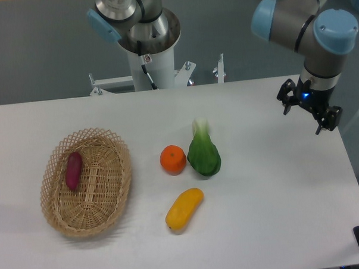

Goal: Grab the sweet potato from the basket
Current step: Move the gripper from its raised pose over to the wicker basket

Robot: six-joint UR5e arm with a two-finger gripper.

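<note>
Evidently task not begun: sweet potato (73,170) lies in basket (120,190) at left; end effector (309,112) far right, fingers apart, empty.

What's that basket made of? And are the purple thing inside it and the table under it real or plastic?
The basket looks like woven tan wicker, matte, with an open lattice rim. The sweet potato has smooth, even magenta skin; whether it is real or a plastic replica cannot be told. The table appears a smooth white matte board, perhaps laminate.
</note>
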